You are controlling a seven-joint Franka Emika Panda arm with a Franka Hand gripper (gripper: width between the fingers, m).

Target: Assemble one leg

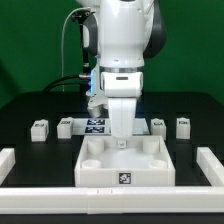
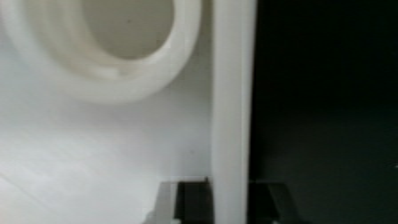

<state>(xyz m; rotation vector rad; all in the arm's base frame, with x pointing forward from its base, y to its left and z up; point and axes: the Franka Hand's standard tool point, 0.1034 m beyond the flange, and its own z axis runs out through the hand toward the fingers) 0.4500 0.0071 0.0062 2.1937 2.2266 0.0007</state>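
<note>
Several legs, small white posts with marker tags, stand in a row behind the large white tray-like piece [image 1: 125, 165]: two at the exterior view's left [image 1: 40, 128] [image 1: 66, 125] and two at its right [image 1: 158, 124] [image 1: 183, 125]. None is held. My gripper [image 1: 120, 143] is down at the tray's far wall. In the wrist view my gripper [image 2: 230, 188] has its dark fingers [image 2: 192, 202] on either side of that thin upright wall [image 2: 231, 100], close against it. One round corner socket [image 2: 107, 45] of the tray shows beside the wall.
The marker board [image 1: 95, 125] lies behind the tray among the legs. White rails stand at the exterior view's left [image 1: 8, 160], right [image 1: 212, 165] and along the front [image 1: 60, 200]. The table surface is black.
</note>
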